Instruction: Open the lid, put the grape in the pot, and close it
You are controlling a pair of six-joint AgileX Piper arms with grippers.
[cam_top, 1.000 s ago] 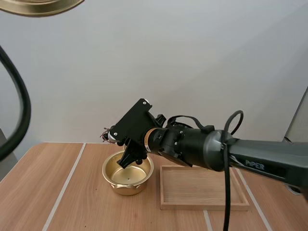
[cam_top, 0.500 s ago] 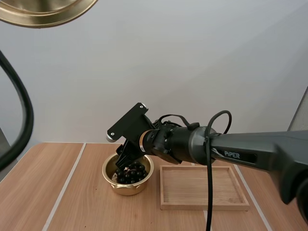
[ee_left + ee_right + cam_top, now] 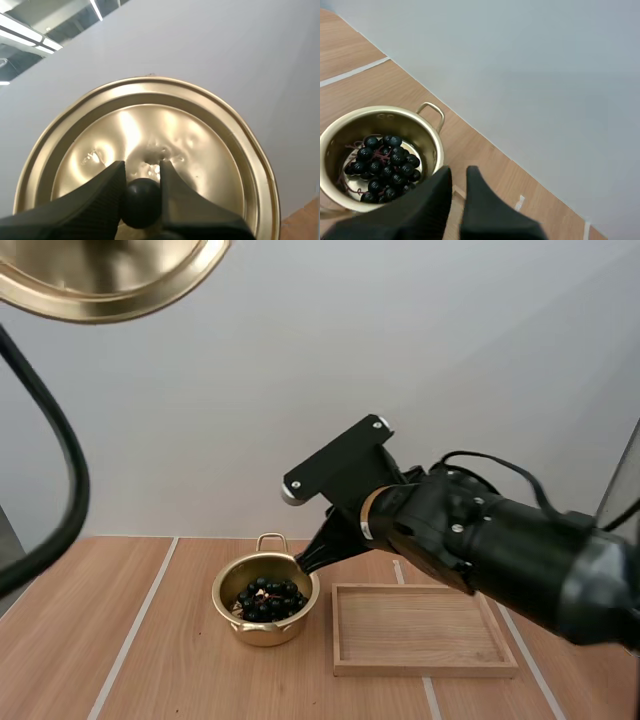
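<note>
The gold pot (image 3: 232, 591) stands uncovered on the table, with the bunch of dark grapes (image 3: 268, 600) lying inside it. My right gripper (image 3: 306, 562) hovers just right of the pot's rim, above the table. In the right wrist view its fingers (image 3: 440, 192) stand slightly apart with nothing between them, beside the pot (image 3: 434, 142) and the grapes (image 3: 385, 167). The gold lid (image 3: 100, 280) hangs high above the table's left side. In the left wrist view my left gripper (image 3: 141, 172) is shut on the lid's black knob (image 3: 142, 202), the lid's (image 3: 150, 130) top face toward the camera.
A shallow wooden tray (image 3: 425, 668) lies just right of the pot, under my right arm. Bare wooden tabletop (image 3: 150, 660) spreads left of and in front of the pot.
The grapes went from my right gripper into the pot. That gripper then let go and drew back up and to the right. The lid drifted a little right.
</note>
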